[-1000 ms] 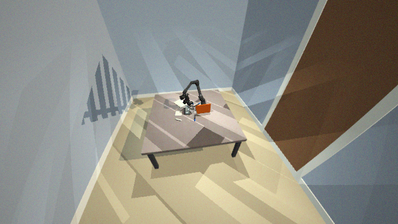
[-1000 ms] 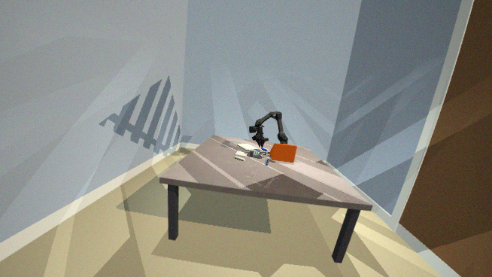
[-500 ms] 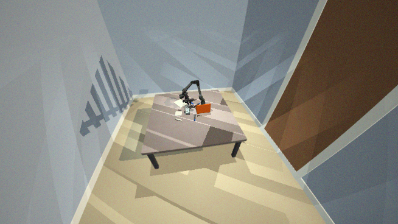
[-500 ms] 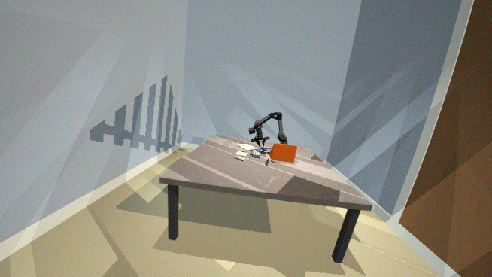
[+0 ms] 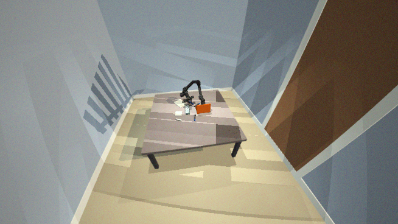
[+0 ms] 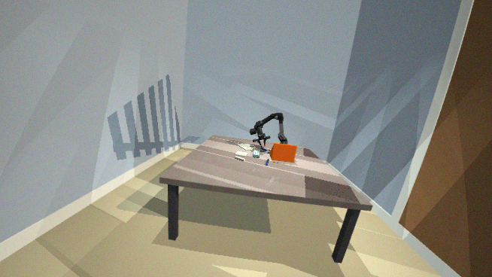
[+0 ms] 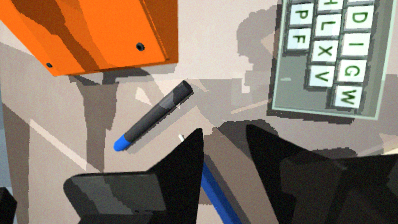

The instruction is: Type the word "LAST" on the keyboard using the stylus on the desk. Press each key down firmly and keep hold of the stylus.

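The keyboard (image 5: pixel 187 111) (image 6: pixel 256 153) (image 7: pixel 298 75) is a small pale-green board with white letter keys. It shows partly at the upper right of the wrist view. A blue stylus with a thin pale tip (image 7: pixel 218 192) lies slanted on the desk; its tip end is partly hidden behind the left finger. My gripper (image 7: pixel 224 132) (image 6: pixel 263 145) is partly open, with nothing held between the fingertips. It is above the stylus, whose blue body shows in the gap between the fingers, lower down.
A black marker with a blue end (image 5: pixel 195 118) (image 6: pixel 267 162) (image 7: pixel 157 113) lies between the stylus and an orange box (image 5: pixel 203 109) (image 6: pixel 283 153) (image 7: pixel 107 32). A pale notepad (image 5: pixel 178 113) (image 6: pixel 241 153) and pale papers (image 5: pixel 179 103) (image 6: pixel 245 146) lie on the keyboard's other side.
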`<action>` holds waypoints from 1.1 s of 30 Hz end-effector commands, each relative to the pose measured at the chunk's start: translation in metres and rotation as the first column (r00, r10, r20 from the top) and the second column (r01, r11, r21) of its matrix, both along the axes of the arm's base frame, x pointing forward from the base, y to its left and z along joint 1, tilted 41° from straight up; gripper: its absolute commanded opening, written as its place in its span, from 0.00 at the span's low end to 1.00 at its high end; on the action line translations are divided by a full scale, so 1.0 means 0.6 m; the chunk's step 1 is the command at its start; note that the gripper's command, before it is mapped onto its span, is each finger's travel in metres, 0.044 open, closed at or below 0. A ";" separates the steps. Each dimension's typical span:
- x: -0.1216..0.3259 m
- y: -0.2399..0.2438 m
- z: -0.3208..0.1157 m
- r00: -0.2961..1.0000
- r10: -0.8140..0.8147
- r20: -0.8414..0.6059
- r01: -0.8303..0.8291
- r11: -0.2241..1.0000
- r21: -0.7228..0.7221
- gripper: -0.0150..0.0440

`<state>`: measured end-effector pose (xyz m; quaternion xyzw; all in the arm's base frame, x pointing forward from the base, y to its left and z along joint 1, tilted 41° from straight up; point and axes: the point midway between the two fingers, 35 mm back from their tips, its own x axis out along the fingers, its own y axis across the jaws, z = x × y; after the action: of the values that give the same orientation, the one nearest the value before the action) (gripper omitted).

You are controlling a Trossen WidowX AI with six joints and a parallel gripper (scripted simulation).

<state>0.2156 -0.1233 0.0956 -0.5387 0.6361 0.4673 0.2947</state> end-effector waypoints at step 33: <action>-0.044 -0.093 0.075 0.848 0.520 -0.104 -0.479 0.835 0.270 0.51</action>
<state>0.1882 -0.1775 0.1439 -0.6049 0.4408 0.6419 0.1669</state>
